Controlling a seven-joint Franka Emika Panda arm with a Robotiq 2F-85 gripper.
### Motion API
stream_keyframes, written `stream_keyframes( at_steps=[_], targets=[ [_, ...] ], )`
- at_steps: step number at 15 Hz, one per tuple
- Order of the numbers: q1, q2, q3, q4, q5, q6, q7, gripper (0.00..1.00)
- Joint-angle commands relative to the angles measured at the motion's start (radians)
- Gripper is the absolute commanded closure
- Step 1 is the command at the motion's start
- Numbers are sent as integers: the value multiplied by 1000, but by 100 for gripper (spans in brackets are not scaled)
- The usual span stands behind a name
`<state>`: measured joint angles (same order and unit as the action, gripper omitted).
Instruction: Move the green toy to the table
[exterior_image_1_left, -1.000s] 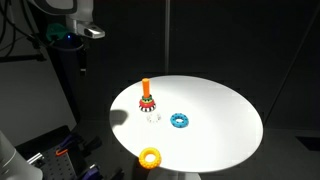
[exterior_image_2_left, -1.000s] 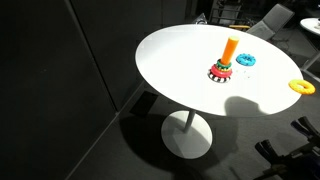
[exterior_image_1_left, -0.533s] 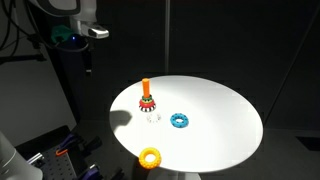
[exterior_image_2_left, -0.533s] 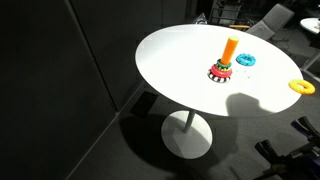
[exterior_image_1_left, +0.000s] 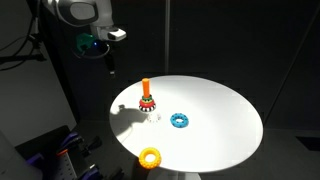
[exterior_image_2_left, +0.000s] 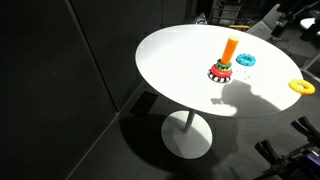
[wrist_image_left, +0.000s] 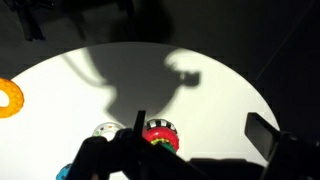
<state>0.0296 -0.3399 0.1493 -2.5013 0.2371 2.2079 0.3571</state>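
In an exterior view, the gripper (exterior_image_1_left: 108, 66) hung in the air off the 10 o'clock edge of the round white desk (exterior_image_1_left: 220, 110), well apart from every toy. Its fingers were too small and dark to show how wide they stood, and no toy could be seen in them. The green ring (exterior_image_1_left: 147, 107) sat among the rings at the foot of the upright orange peg (exterior_image_1_left: 146, 88), at about 4 o'clock from the gripper and lower. A blue ring (exterior_image_1_left: 179, 120) lay loose at 4 o'clock from the peg, and a yellow ring (exterior_image_1_left: 150, 157) lay near the desk's 6 o'clock rim.

In the opposite exterior view, the peg stood upright near the middle of the desk. Green showed low in the stack, the blue ring was just beside it at 2 o'clock and the yellow ring was well off at 3 o'clock. The arm was only a dark shape in the top right corner.

In the wrist view, the stack sat near 6 o'clock, seen from above, with green showing inside a red ring. The gripper was a black silhouette there, so its opening could not be told. Because the peg's long axis was vertical, the green ring would probably have to be lifted straight up off it.
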Motion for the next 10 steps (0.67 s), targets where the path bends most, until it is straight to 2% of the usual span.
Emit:
stream_keyframes(
  at_steps=[1, 7, 10],
  targets=[
    [-14, 120, -13, 76, -50, 85, 11, 0],
    [-17, 273, -52, 156, -106, 181, 18, 0],
    [-2, 263, -65, 127, -90, 186, 0, 0]
  ],
)
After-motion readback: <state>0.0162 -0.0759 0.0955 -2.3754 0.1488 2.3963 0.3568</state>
